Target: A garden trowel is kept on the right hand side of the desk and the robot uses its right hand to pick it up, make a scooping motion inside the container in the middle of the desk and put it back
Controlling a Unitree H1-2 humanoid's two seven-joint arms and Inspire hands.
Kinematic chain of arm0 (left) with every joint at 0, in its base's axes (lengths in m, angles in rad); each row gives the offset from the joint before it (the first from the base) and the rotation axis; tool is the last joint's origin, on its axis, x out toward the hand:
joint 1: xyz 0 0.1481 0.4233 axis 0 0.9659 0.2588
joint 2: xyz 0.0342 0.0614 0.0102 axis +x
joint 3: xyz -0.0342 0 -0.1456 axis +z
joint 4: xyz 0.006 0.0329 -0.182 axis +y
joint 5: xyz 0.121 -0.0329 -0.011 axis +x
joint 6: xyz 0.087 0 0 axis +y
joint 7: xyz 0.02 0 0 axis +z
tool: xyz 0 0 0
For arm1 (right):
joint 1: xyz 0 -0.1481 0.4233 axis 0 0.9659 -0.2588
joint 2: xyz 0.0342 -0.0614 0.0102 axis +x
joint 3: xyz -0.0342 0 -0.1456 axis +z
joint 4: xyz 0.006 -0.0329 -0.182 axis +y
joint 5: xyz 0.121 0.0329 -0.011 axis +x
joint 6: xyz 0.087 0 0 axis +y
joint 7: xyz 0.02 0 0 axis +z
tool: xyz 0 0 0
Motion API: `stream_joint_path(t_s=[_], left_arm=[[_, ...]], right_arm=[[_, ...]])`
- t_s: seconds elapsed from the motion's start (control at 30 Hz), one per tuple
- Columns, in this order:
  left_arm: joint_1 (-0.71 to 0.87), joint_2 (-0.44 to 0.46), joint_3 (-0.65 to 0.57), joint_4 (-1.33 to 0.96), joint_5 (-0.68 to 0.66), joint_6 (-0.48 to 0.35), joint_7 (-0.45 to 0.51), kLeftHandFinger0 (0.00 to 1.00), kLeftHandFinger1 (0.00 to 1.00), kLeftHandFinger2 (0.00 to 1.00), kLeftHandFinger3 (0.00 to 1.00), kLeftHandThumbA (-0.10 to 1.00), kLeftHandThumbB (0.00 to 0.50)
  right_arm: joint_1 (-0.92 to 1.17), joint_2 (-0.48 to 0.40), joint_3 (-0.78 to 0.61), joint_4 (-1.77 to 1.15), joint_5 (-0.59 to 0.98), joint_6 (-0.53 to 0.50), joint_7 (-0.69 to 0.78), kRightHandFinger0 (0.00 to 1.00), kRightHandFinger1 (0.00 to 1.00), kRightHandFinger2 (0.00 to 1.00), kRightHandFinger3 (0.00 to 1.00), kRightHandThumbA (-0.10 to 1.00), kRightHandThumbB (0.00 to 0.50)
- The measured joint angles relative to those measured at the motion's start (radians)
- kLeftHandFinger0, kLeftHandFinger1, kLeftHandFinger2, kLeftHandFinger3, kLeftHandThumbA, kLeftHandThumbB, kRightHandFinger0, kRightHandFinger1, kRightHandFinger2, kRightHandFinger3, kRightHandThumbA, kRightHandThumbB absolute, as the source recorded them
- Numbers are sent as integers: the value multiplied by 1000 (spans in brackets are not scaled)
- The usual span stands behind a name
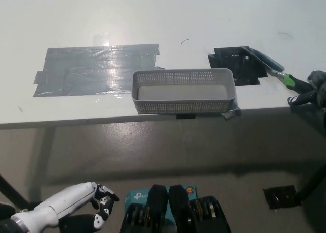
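The garden trowel (pixel 270 67) lies flat on the desk's right side, with its dark blade on a black tape patch (pixel 235 64) and its green handle pointing to the desk's right edge. My black right hand (pixel 310 88) is at the picture's right edge, just past the handle's end, open and holding nothing. A grey mesh container (pixel 184 90) stands at the desk's front edge in the middle, and nothing shows inside it. Below the desk at the lower left, my white left hand (pixel 76 205) hangs at rest, open and empty.
A wide patch of grey tape (pixel 94 70) covers the white desk (pixel 153 19) left of the container. The desk's front edge runs just below the container. Below it are the floor and a black object (pixel 279 196) at the lower right.
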State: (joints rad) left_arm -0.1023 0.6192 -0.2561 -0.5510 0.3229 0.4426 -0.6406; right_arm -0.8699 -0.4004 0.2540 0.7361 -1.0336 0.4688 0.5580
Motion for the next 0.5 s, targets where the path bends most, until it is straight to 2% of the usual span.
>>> stream_joint_path(t_s=[0.03,0.1,0.13,0.17,0.2,0.23,0.27,0.3,0.33,0.4,0.43,0.47,0.5], left_arm=[[0,0,0,0,0,0,-1,663,664,736,838,877,96],[0,0,0,0,0,0,-4,677,677,750,851,885,91],[-1,0,0,0,-1,0,-7,678,678,752,853,885,91],[-1,0,0,0,-1,0,-8,674,673,748,847,882,97],[-1,1,1,0,-2,-1,-8,674,671,745,843,879,106],[-1,1,1,1,-2,-1,-8,674,671,744,842,878,105],[-2,1,1,1,-3,-2,-8,676,673,745,843,878,103],[-2,1,1,1,-3,-2,-8,668,665,737,835,872,99],[-2,1,2,1,-4,-2,-9,666,664,736,835,883,103],[-2,2,1,1,-3,-2,-9,667,666,736,837,882,99],[-2,2,1,0,-2,-1,-9,664,664,733,832,866,102],[-2,2,1,0,-2,-1,-9,663,662,731,829,862,102],[-2,2,1,1,-3,-1,-9,664,664,733,830,861,103]], right_arm=[[-3,0,2,5,-1,1,-1,1000,1000,1000,1000,650,305],[-12,0,2,25,-6,1,-3,1000,1000,1000,1000,289,222],[-23,0,1,45,-9,2,-3,1000,1000,1000,1000,285,222],[-29,0,0,55,-11,2,-3,1000,1000,1000,1000,150,158],[-39,-5,19,70,-9,1,-1,891,1000,1000,1000,-24,125],[-46,-9,40,77,-5,-3,0,121,298,606,1000,-97,110],[-52,-13,57,86,2,-11,2,13,235,611,1000,-100,81],[-54,-18,71,91,5,-16,2,1,229,669,1000,-100,40],[-56,-26,89,94,8,-24,2,128,398,805,1000,-100,14],[-61,-36,120,100,12,-37,1,160,411,800,1000,-100,0],[-63,-39,130,101,13,-42,1,60,219,522,1000,-5,28],[-66,-45,151,103,15,-49,2,2,112,395,874,67,1],[-68,-46,160,105,19,-51,2,0,30,323,900,-84,18]])
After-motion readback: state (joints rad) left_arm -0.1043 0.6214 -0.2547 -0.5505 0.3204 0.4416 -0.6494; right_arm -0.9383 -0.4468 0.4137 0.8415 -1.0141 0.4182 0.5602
